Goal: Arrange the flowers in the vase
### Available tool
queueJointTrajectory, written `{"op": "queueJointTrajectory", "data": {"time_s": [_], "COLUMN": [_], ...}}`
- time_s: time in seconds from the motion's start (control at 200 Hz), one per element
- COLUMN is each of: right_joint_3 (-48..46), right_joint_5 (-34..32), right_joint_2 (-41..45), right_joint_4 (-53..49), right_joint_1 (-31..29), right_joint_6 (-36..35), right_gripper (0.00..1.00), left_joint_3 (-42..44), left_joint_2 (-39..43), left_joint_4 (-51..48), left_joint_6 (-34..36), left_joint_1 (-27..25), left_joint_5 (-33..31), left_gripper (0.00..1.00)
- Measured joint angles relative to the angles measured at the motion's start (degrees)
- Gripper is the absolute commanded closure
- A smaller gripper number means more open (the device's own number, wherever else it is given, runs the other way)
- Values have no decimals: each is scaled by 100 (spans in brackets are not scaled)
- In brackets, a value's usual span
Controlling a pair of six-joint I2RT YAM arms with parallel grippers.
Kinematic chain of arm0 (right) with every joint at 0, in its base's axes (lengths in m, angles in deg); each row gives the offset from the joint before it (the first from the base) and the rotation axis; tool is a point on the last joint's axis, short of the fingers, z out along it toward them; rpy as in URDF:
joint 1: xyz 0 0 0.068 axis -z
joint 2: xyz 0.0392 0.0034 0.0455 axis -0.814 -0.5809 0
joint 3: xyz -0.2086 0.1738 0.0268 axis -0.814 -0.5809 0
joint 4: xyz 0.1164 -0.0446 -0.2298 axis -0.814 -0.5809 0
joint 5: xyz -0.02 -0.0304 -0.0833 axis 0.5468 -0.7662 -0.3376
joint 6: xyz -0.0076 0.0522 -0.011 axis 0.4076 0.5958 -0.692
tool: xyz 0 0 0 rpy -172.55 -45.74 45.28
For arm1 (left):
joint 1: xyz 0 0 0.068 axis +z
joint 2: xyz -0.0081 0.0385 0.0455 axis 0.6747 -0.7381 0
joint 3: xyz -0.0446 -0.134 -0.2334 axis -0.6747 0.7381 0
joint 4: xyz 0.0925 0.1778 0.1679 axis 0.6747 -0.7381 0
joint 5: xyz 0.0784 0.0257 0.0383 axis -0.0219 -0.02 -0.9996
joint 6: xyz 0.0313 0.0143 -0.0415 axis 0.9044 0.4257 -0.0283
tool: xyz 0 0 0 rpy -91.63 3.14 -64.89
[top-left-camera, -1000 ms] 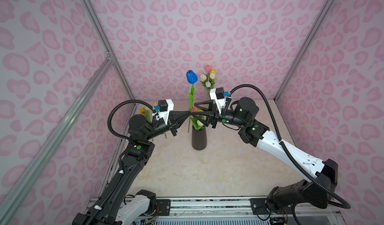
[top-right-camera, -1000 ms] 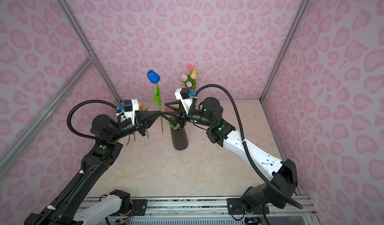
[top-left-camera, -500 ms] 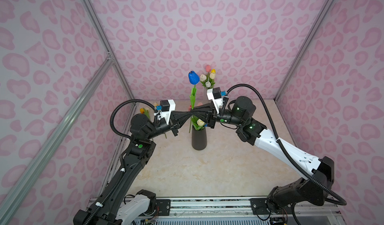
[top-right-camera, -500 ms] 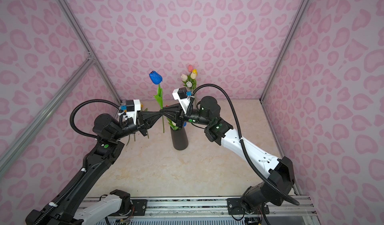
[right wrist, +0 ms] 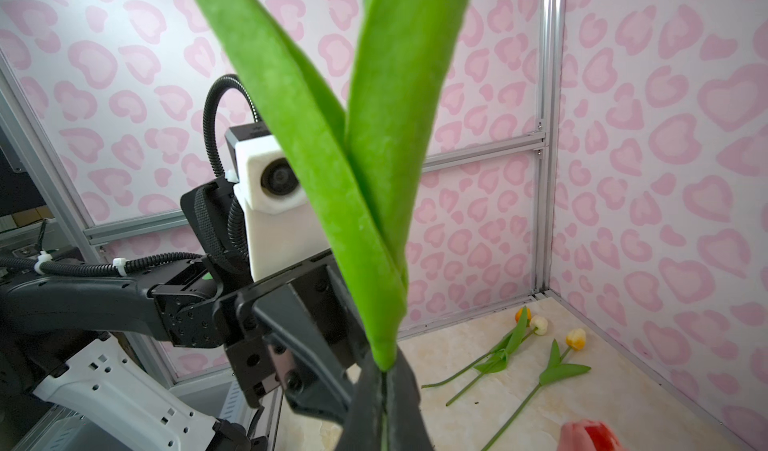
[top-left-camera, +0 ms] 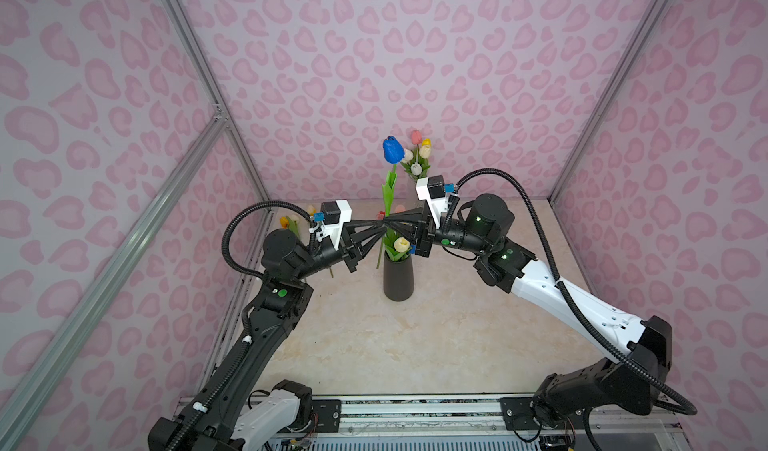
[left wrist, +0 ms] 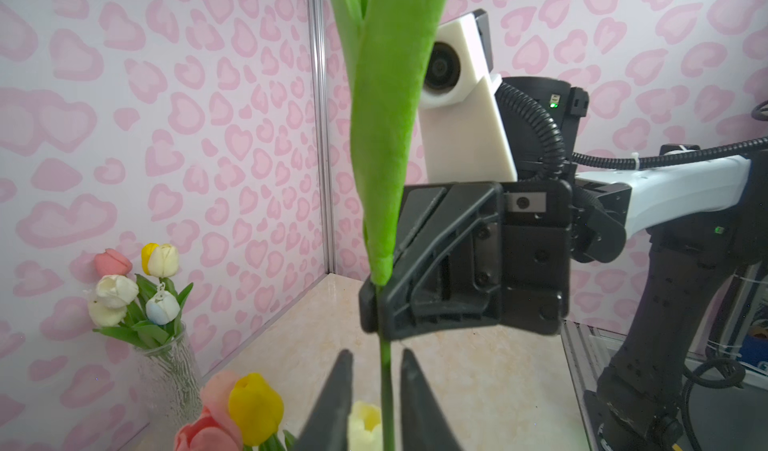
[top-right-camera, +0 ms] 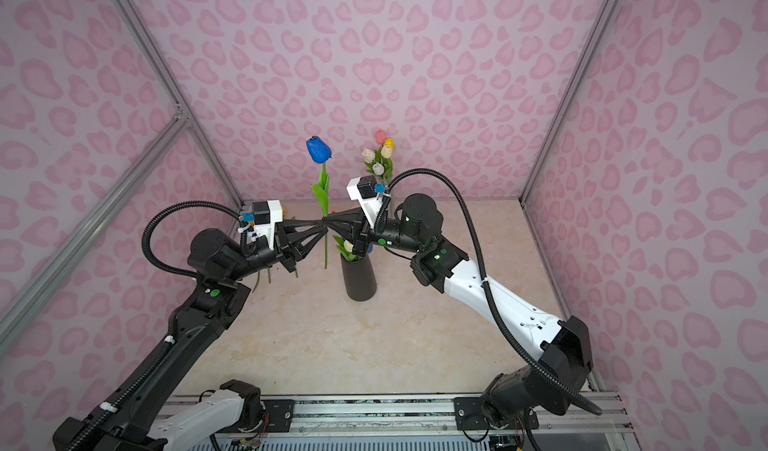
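Note:
A blue tulip [top-left-camera: 392, 150] stands upright in the air, left of the black vase [top-left-camera: 398, 280], its stem end hanging beside the vase and above the table. My right gripper [right wrist: 384, 390] is shut on its stem just under the leaves. My left gripper [left wrist: 378, 386] is open, with the stem [left wrist: 386, 386] between its fingers [left wrist: 340, 395] and a gap on each side. In both top views the two grippers meet tip to tip at the stem, left gripper [top-right-camera: 324, 230] and right gripper [top-right-camera: 329, 223]. The black vase holds a cream tulip [top-left-camera: 401, 244] and pink and yellow ones.
A clear glass vase [left wrist: 166, 365] with several tulips [top-left-camera: 417, 158] stands at the back wall. Loose tulips [right wrist: 519, 345] lie on the table at the back left, behind my left arm. Pink patterned walls close in three sides.
My right gripper has come in and shut on the blue tulip's stem. My left gripper, shut on that stem before, has opened off it.

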Motion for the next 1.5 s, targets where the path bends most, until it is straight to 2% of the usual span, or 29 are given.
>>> {"op": "queueJointTrajectory", "data": {"time_s": [0.02, 0.095, 0.15, 0.205, 0.265, 0.335, 0.395, 0.46, 0.515, 0.555, 0.64, 0.85, 1.14, 1.5], "right_joint_3": [-7, -76, -125, -216, -341, -555, -706, -813, -857, -866, -866, -824, -1034, -1401], "right_joint_5": [-57, -227, -385, -557, -780, -962, -1091, -1200, -1270, -1255, -1224, -879, -389, -470], "right_joint_2": [22, 173, 299, 476, 708, 1032, 1207, 1226, 1121, 990, 621, -190, -225, -376], "right_joint_4": [-9, -52, -111, -205, -354, -411, -356, -291, -286, -289, -175, 245, 1005, 1292], "right_joint_1": [2, 22, 42, 74, 127, 363, 702, 1117, 1349, 1471, 1665, 1786, 1574, 1401], "right_joint_6": [-22, -129, -195, -313, -459, -560, -505, -365, -267, -254, -166, 205, 448, 291], "right_gripper": [100, 100, 100, 100, 100, 100, 100, 100, 100, 100, 100, 100, 100, 100], "left_joint_3": [157, 811, 1215, 1381, 1394, 1377, 1325, 1117, 815, 612, 382, 271, 20, -116], "left_joint_2": [94, 516, 778, 857, 776, 568, 282, -138, -608, -916, -1414, -1707, -2076, -2153], "left_joint_4": [87, 358, 520, 566, 553, 483, 278, -140, -549, -800, -1226, -1731, -2063, -2164], "left_joint_6": [2, 55, 72, 50, -52, -258, -437, -557, -678, -706, -791, -828, -782, -748], "left_joint_1": [0, 0, 50, 223, 538, 874, 1091, 1231, 1331, 1375, 1421, 1421, 1421, 1421], "left_joint_5": [-170, -946, -1792, -2490, -3121, -3670, -4153, -4489, -4743, -4857, -5042, -5051, -5211, -5031], "left_gripper": [0, 3, 2, 0, 3, 12, 28, 31, 37, 40, 41, 41, 40, 40]}}
